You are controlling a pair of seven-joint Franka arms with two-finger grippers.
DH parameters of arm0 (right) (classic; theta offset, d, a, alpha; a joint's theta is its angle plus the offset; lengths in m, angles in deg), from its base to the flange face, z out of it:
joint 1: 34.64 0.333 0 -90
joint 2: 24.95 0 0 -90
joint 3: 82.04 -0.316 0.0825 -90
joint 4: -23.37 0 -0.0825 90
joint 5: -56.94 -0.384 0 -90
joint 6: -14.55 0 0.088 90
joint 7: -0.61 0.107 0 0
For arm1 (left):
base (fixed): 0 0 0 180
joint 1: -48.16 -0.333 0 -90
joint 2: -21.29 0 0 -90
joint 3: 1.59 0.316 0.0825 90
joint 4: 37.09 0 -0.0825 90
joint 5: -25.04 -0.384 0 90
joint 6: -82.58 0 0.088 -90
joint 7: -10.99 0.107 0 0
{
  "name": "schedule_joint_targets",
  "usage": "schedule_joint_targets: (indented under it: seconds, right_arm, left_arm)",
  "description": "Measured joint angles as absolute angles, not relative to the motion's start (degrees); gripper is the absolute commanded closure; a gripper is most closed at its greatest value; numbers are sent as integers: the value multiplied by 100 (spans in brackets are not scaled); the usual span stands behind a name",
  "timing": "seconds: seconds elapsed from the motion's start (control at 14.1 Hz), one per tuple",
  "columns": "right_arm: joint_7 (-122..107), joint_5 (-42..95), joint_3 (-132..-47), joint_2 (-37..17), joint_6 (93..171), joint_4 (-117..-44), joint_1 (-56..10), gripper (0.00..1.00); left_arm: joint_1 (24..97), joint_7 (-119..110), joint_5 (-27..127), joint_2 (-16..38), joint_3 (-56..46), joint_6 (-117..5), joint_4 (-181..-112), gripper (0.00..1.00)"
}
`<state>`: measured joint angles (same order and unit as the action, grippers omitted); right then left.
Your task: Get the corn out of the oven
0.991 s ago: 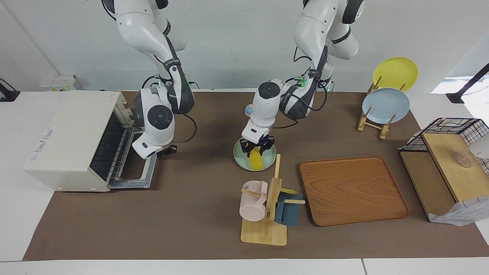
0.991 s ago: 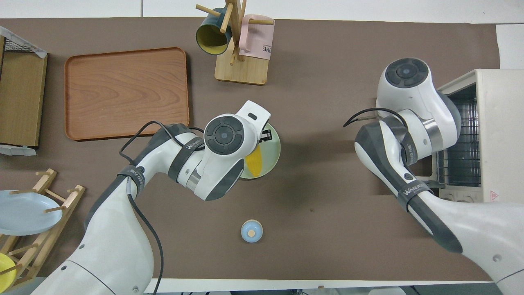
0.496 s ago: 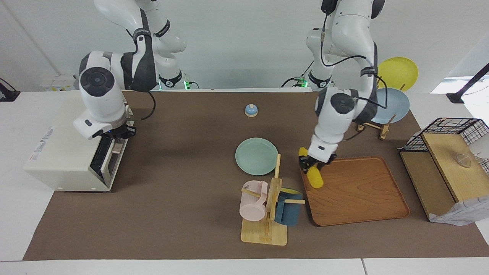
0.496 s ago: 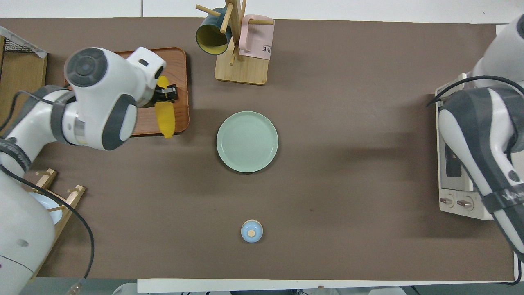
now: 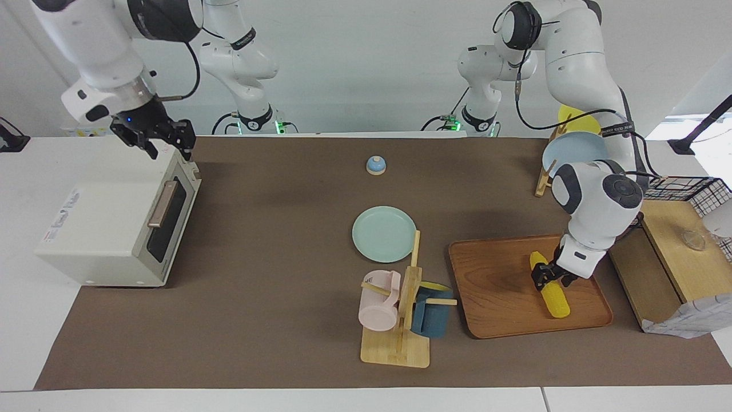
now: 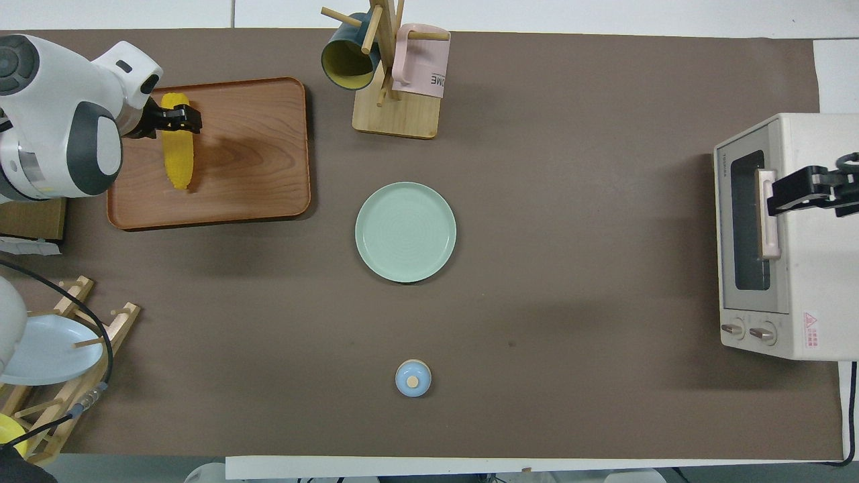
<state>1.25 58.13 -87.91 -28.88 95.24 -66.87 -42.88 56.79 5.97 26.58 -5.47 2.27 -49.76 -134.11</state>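
We see the left hand (image 5: 550,276) opening around the corn (image 5: 550,293), which lies on the wooden tray (image 5: 503,297). Right hand (image 5: 153,136) spread apart above the closed oven (image 5: 108,217).

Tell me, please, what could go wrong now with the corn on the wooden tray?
The left gripper is still on the corn, which lies on the wooden tray; lifting away carelessly could drag or roll it toward the rim. The right gripper hangs over the shut oven; a low move might hit it.
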Motion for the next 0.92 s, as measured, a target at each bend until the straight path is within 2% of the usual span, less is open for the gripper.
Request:
schedule_joint_targets:
  seconds: [0.14,0.28,0.71,0.92]
  right_arm:
    - [125,5809,-8745,-2929,9341,-6696,-4303,0]
    - [125,5809,-8734,-2927,9528,-6896,-4329,0]
    - [125,5808,-8725,-2962,9768,-7083,-4333,0]
    - [125,5808,-8725,-2973,9768,-7090,-4333,0]
  left_arm:
    - [5630,594,2658,-422,241,-4757,-13359,0]
    - [5504,601,2658,-68,246,-3949,-13274,0]
    - [5391,934,2659,1784,158,-1077,-12944,0]
    - [5391,1174,2657,2348,132,-335,-12803,0]
